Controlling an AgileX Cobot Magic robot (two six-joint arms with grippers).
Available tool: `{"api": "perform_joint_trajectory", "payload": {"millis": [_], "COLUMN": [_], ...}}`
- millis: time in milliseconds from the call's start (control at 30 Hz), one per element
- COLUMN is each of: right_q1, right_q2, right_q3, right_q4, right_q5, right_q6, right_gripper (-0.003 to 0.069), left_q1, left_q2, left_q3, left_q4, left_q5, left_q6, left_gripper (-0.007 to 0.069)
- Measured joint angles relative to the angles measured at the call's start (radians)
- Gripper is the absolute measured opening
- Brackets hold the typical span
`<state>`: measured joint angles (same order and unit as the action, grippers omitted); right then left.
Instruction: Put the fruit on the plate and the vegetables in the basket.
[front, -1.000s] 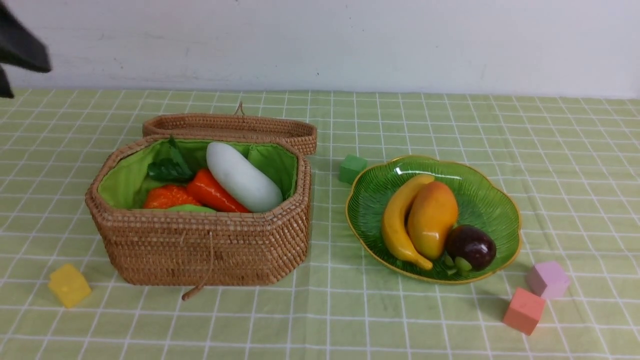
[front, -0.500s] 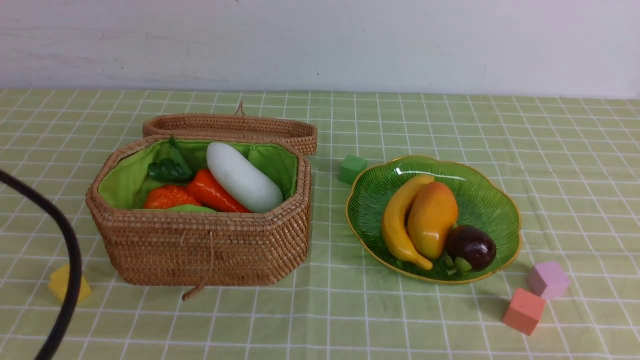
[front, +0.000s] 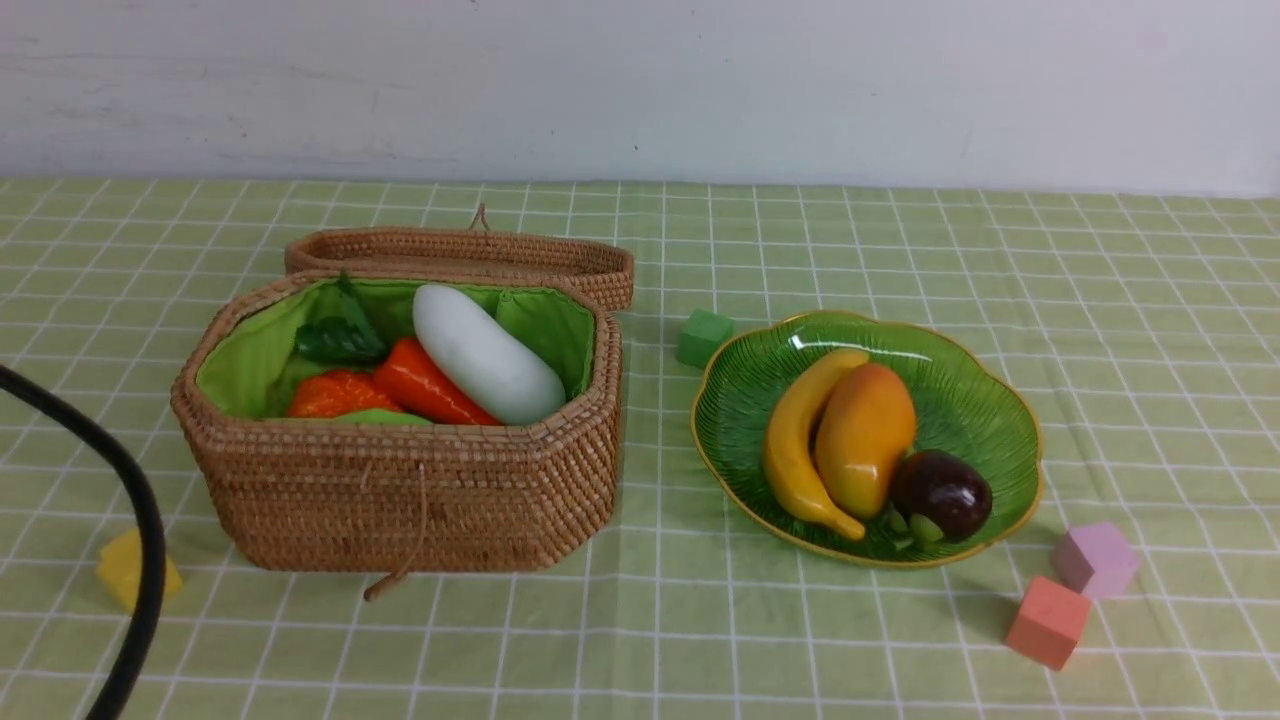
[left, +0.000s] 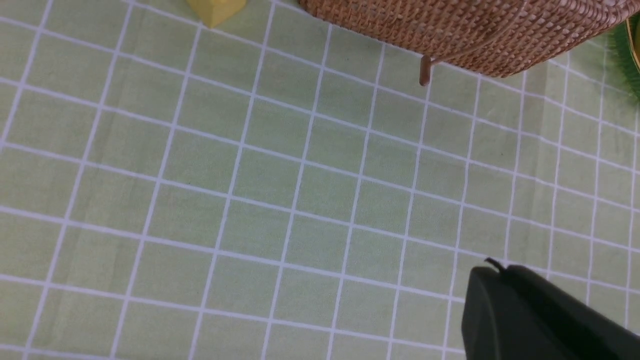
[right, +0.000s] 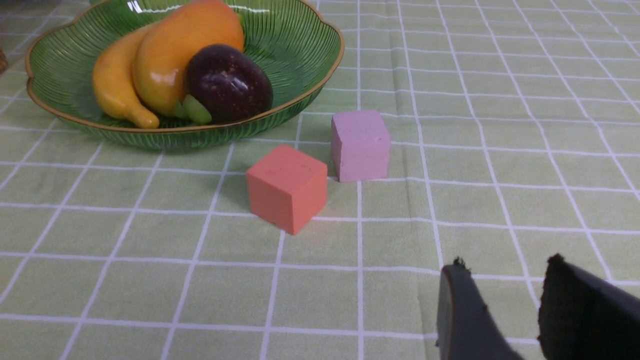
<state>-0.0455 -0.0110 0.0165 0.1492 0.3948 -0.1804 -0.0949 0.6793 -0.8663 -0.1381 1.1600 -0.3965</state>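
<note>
The wicker basket (front: 400, 500) stands open at the left and holds the white radish (front: 487, 354), red pepper (front: 430, 385), orange pumpkin (front: 335, 393) and the top of a green gourd (front: 385, 417). The green plate (front: 985, 400) at the right holds the banana (front: 795, 440), mango (front: 865, 435) and mangosteen (front: 942, 493); all show in the right wrist view, plate (right: 300, 65) too. My left gripper (left: 495, 270) is shut and empty over bare cloth near the basket's front (left: 450, 25). My right gripper (right: 505, 267) is slightly open and empty, short of the cubes.
The basket's lid (front: 460, 255) lies behind it. A green cube (front: 705, 337) sits between basket and plate, a yellow cube (front: 125, 570) at front left, pink (front: 1097, 558) and coral (front: 1048, 620) cubes at front right. A black cable (front: 140, 520) crosses the left edge.
The dark left arm at the upper left has left the front view. A black cable has come in at the lower left and now covers part of the yellow cube.
</note>
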Motion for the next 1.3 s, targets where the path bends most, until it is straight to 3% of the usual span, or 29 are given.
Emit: {"api": "perform_joint_trajectory", "payload": {"millis": [200, 400, 567, 733, 1000, 1300], "right_q1": [0.0, 0.0, 0.0, 0.0, 0.0, 0.0], "right_q2": [0.0, 0.0, 0.0, 0.0, 0.0, 0.0], "right_q3": [0.0, 0.0, 0.0, 0.0, 0.0, 0.0], "right_q4": [0.0, 0.001, 0.001, 0.001, 0.001, 0.002], "right_q5": [0.0, 0.0, 0.0, 0.0, 0.0, 0.0], "right_q6": [0.0, 0.0, 0.0, 0.0, 0.0, 0.0], "right_gripper": [0.0242, 0.0242, 0.0242, 0.0242, 0.0242, 0.0242], "left_q1": [0.0, -0.032, -0.033, -0.033, -0.033, -0.034], "left_q2": [-0.015, -0.215, -0.524, -0.684, -0.689, -0.689], "left_q3": [0.014, 0.153, 0.409, 0.628, 0.866, 0.894], "left_q4": [0.05, 0.2, 0.273, 0.261, 0.237, 0.234], "left_q5": [-0.035, -0.307, -0.557, -0.621, -0.707, -0.785], "left_q6": [0.019, 0.03, 0.03, 0.03, 0.03, 0.03], "left_gripper": [-0.0013, -0.0013, -0.0013, -0.0013, -0.001, -0.0003]}}
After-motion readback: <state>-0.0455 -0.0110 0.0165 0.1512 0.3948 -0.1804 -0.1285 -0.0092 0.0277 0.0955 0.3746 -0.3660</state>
